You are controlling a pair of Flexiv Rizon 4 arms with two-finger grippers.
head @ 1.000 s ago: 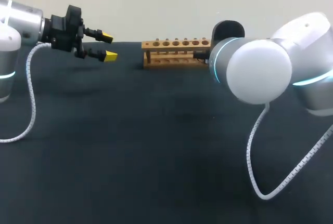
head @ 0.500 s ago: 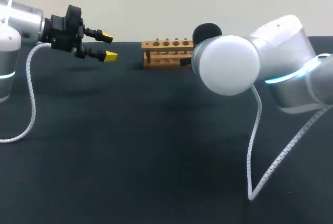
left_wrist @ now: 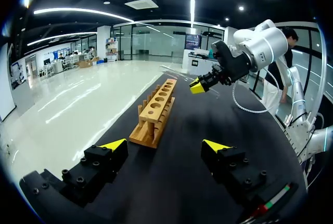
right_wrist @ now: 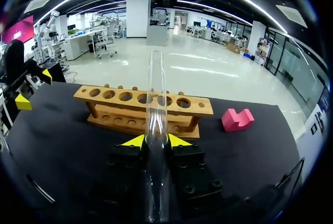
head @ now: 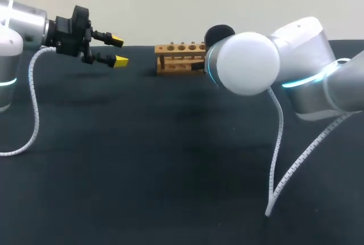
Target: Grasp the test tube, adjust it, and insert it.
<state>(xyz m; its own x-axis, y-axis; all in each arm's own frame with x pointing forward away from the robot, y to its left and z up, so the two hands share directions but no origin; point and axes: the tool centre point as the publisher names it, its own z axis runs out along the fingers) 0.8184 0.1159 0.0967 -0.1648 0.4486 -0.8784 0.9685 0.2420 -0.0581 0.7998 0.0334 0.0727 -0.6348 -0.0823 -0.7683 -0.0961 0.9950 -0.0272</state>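
R end effector [right_wrist: 157, 141] pinches clear test tube [right_wrist: 156, 94] btwn tips; wooden rack [right_wrist: 112, 104] ahead, pink block [right_wrist: 238, 119] beside rack.

Clear test tube [right_wrist: 157, 130] clamped; wooden rack [right_wrist: 115, 102] beyond.

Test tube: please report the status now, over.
Right gripper shut on tube, not yet in rack. Left gripper open, away from rack. Pink block beside rack end; nothing between tube and rack.
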